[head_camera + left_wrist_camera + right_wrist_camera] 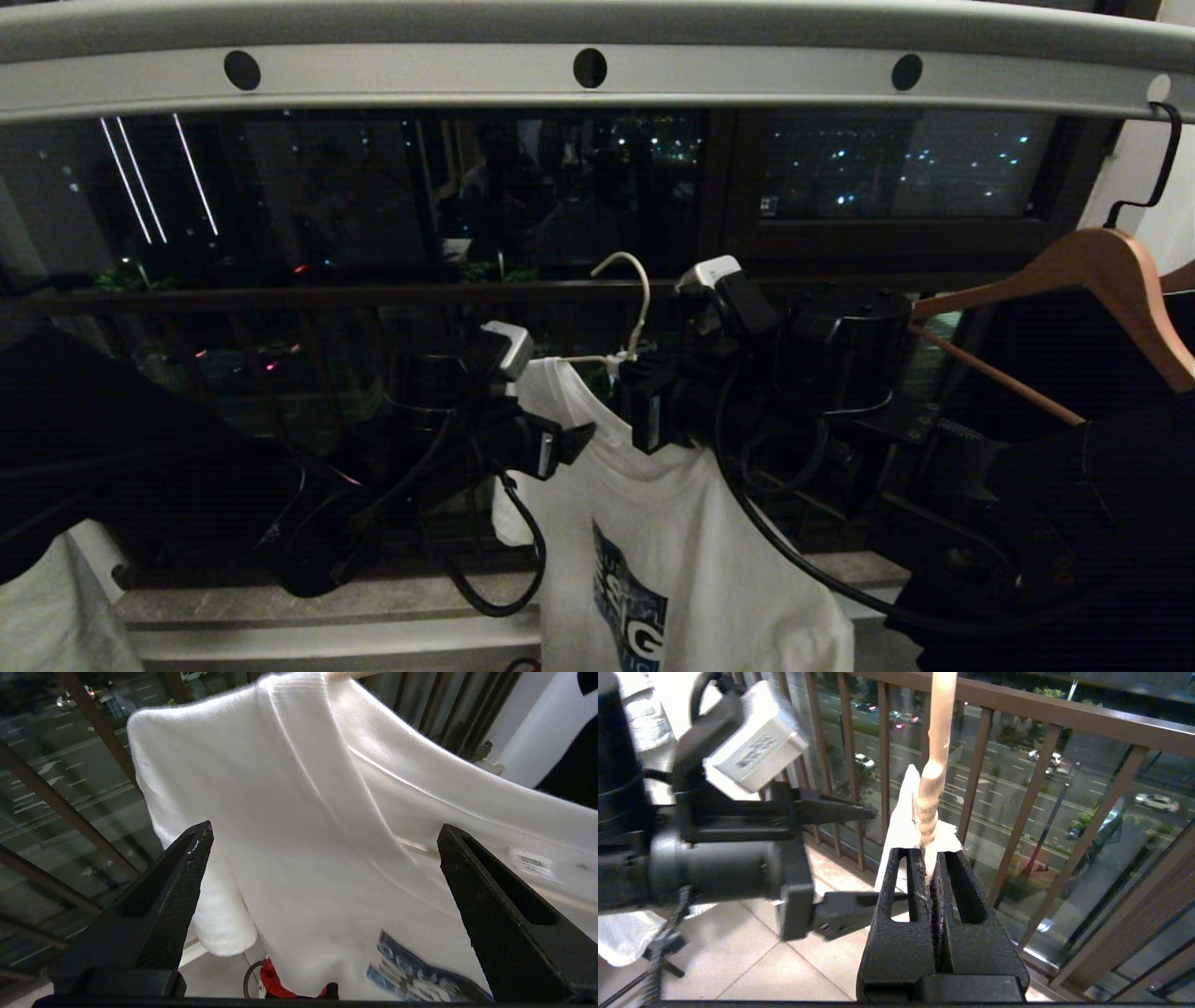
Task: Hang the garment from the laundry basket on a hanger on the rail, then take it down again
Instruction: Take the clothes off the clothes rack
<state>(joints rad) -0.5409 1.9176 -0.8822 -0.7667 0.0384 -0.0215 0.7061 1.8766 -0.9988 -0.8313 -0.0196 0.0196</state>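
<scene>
Your right hand has its two ribbed black fingers pressed tight together on the twisted neck of the thin white wire hanger, whose curved hook rises free, well below the long pale grey metal rail with its flat strip showing three round dark holes and one pale one. The white short-sleeved cotton T-shirt, soft and lightly creased, with a blue-and-dark chest graphic, hangs from that hanger between your two hands. Your left hand stands spread as wide as it goes, holding nothing, its two textured black fingers just before the shirt's shoulder and sleeve. At the rail's right end, one smooth brown wooden hanger hangs by a black hook. A red cloth shows low beneath the shirt's hem.
</scene>
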